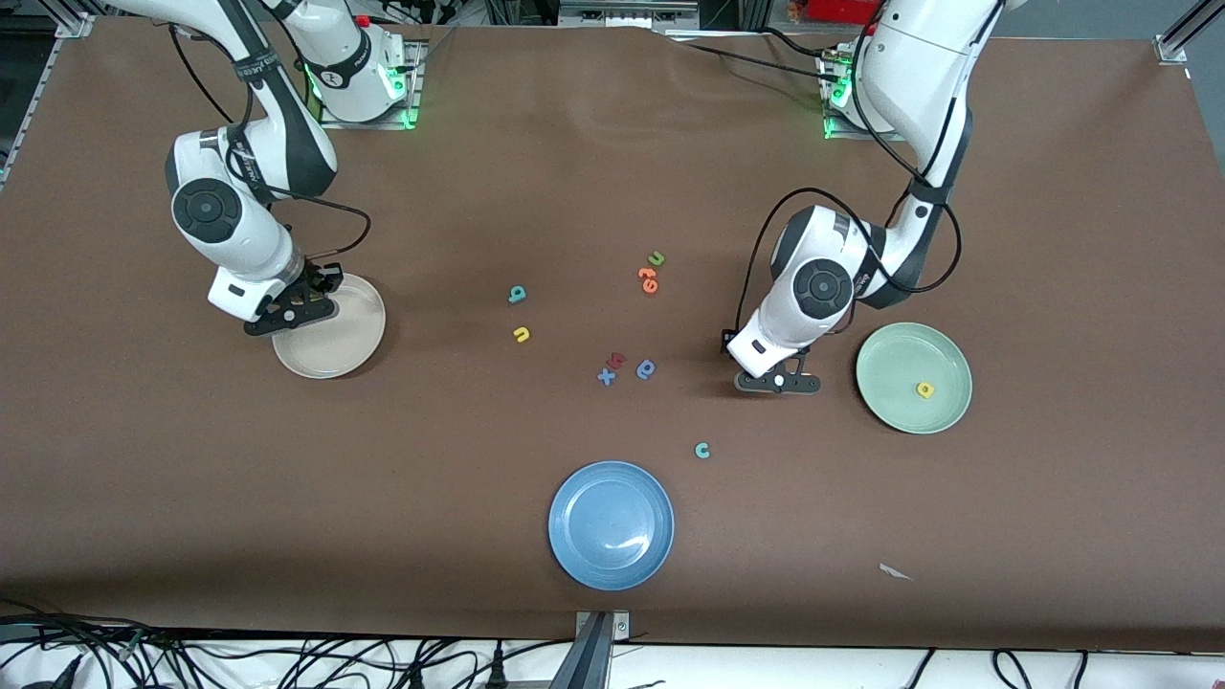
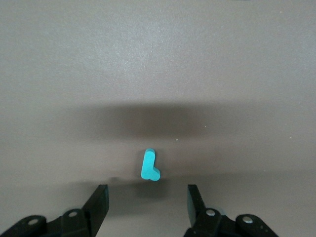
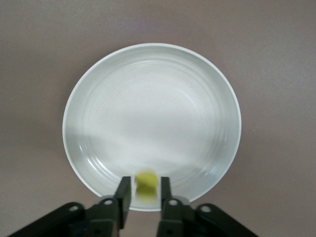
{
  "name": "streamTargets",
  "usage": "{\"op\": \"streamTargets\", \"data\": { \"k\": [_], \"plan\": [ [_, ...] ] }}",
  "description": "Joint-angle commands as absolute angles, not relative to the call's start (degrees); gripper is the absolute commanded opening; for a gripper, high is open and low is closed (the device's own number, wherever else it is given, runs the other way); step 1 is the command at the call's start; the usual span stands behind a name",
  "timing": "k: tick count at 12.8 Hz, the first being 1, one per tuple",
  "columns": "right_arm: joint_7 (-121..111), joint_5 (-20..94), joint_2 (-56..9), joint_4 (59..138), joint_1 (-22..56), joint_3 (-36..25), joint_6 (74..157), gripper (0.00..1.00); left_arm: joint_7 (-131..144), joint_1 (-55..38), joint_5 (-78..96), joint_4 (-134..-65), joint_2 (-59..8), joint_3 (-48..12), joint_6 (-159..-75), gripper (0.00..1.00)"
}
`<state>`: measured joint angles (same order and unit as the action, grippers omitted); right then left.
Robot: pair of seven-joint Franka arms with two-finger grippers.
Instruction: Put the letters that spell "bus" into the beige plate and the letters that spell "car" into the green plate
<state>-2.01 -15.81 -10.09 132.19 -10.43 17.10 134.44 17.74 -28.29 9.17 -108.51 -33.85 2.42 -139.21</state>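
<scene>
The left hand hangs low with fingers spread and a teal r lying lengthwise just ahead of them beside the green plate, while the right hand pinches a yellow letter over the beige plate.

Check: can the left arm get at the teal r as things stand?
Probably yes. The left gripper is low over the table with the teal r just ahead of its open fingers, nothing between them.
</scene>
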Motion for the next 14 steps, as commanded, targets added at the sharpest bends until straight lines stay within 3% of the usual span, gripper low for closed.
{"op": "streamTargets", "data": {
  "k": [1,5,8,11,14],
  "plan": [
    [-1.93,-14.59,-10.20,131.66,-10.81,17.49,134.21,0.75,19.07,-29.36,8.61,-108.72,-34.71,3.25,-140.80,0.68],
    [1.03,-10.29,-10.28,131.13,-10.81,19.32,133.86,0.79,19.07,-29.53,8.61,-108.37,-35.16,3.34,-140.98,0.51],
    [15.59,-10.20,-12.12,130.26,-10.55,26.95,134.38,0.80,19.25,-29.53,8.61,-107.93,-35.33,3.34,-140.98,0.44],
    [26.43,-10.28,-15.90,127.10,-10.37,33.03,134.56,0.82,19.34,-29.53,7.83,-107.67,-35.59,3.43,-140.98,0.39],
    [33.64,-10.72,-18.80,125.86,-6.96,34.80,137.70,0.82,21.88,-29.53,5.63,-106.44,-36.29,3.43,-140.98,0.38]
  ]
}}
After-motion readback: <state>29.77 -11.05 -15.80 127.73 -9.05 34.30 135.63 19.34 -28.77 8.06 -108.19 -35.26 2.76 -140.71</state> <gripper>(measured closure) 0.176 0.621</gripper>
